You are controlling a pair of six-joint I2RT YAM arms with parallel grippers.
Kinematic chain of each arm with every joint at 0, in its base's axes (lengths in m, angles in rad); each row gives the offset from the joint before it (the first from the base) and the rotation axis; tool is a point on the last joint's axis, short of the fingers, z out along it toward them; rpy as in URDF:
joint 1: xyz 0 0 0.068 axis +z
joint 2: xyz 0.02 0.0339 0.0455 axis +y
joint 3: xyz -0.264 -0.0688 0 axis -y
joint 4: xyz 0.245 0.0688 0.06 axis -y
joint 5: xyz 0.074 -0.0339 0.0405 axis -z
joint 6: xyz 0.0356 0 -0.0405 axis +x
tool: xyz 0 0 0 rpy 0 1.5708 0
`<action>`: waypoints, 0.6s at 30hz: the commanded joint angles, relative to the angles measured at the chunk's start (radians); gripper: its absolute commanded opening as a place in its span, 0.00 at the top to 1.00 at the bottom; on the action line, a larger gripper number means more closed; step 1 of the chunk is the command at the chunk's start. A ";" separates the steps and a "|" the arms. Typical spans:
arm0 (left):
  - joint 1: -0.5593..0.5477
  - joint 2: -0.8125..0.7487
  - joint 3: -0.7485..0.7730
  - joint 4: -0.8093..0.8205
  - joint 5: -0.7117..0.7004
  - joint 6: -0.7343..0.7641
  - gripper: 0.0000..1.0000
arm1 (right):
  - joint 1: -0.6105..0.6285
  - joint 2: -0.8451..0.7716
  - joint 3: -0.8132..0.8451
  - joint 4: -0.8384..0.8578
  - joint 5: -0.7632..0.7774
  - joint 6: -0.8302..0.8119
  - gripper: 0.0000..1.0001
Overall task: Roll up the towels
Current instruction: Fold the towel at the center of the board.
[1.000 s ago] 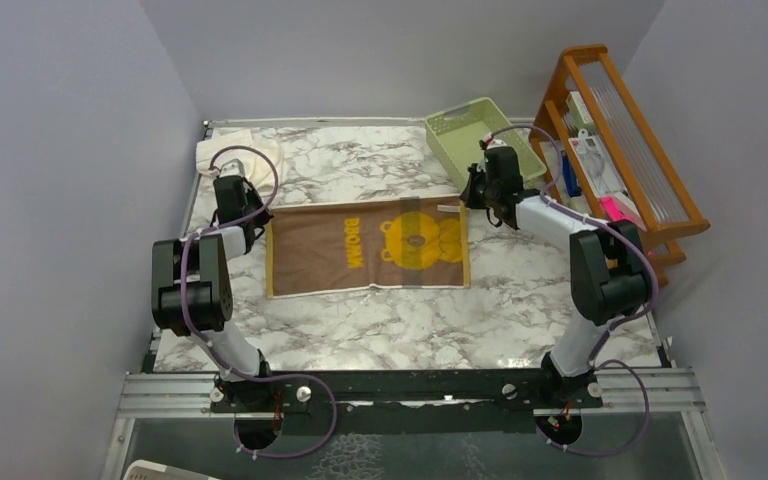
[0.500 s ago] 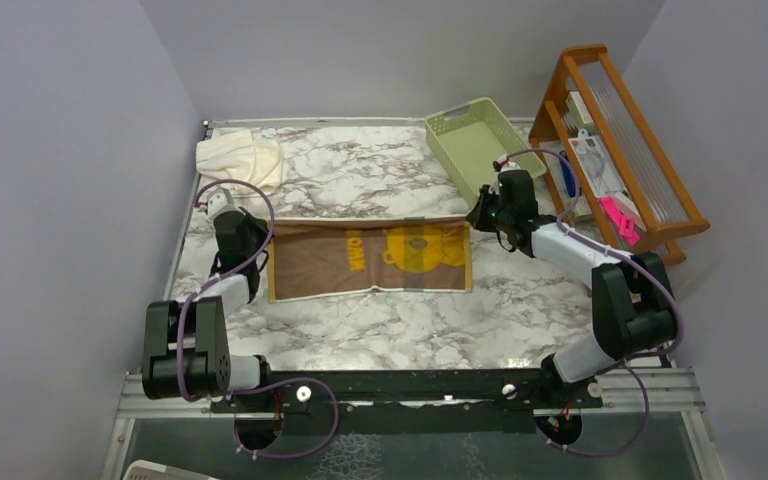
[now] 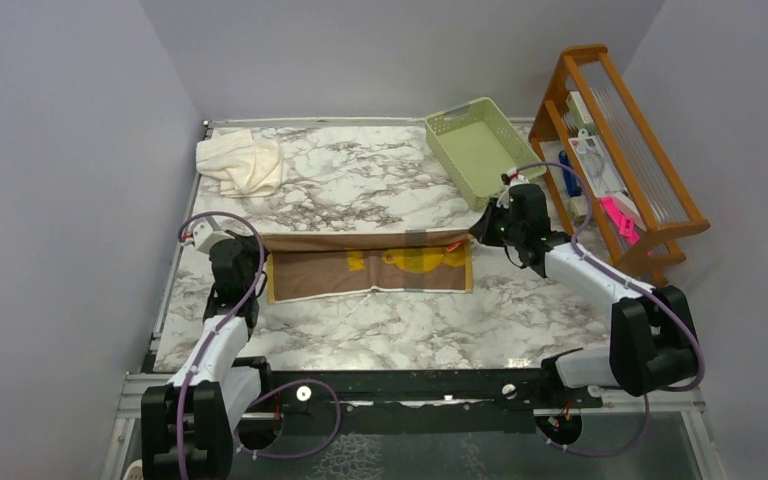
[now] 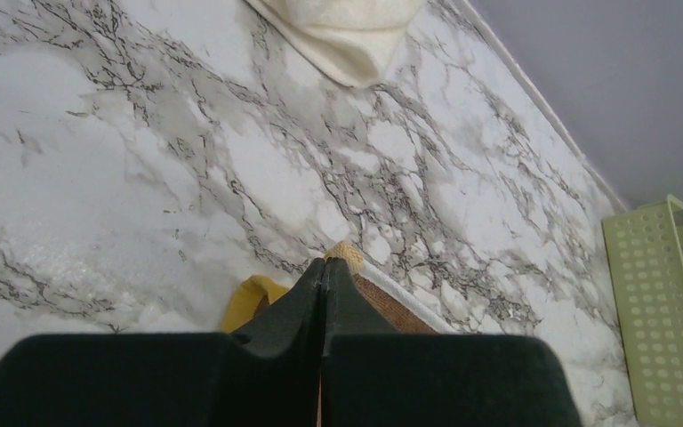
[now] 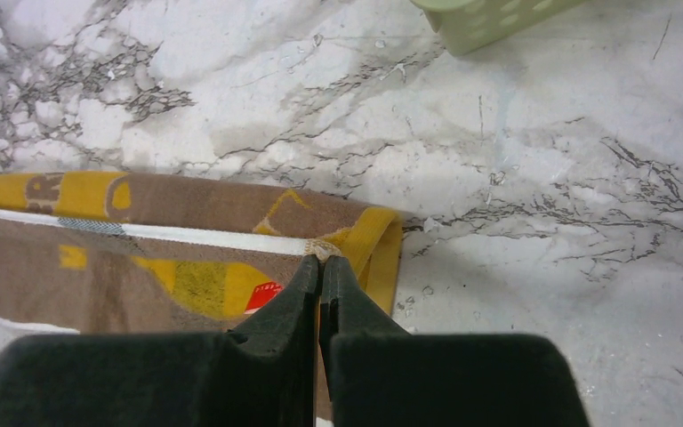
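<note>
We see the brown towel (image 3: pixel 360 274) spread across the middle of the marble table (image 3: pixel 360 185), its near edge flat on the surface and its far edge raised and doubled toward us, so a plain brown band runs across the top and covers part of the yellow bear print. At the far-left corner, the left gripper (image 4: pixel 324 271) has its jaws pressed tight together on the cloth, with a nub of pale hem poking out past the fingertips (image 4: pixel 309 283). On the far-right corner, the right gripper (image 5: pixel 320 269) pinches just as firmly, clamped where the white hem meets the yellow border. Both arms stretch low over the table, one at each end of the fold. The cream towel (image 3: pixel 242 162) lies rumpled in the far-left corner, well apart. The pale green basket (image 3: pixel 480 145) sits at the far right, beside the wooden rack (image 3: pixel 640 170).
</note>
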 commanded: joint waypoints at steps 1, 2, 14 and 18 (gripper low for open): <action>-0.008 -0.038 0.038 -0.134 -0.036 -0.054 1.00 | -0.010 -0.067 -0.009 -0.049 -0.051 0.017 0.99; -0.010 -0.036 0.046 -0.157 -0.025 -0.066 1.00 | -0.010 -0.080 -0.013 -0.057 -0.060 0.017 0.99; -0.010 -0.180 0.009 -0.393 -0.022 -0.114 1.00 | -0.010 -0.139 -0.129 -0.106 -0.067 0.019 0.99; -0.011 -0.195 0.022 -0.452 0.006 -0.112 1.00 | -0.010 -0.165 -0.149 -0.127 -0.059 0.015 0.99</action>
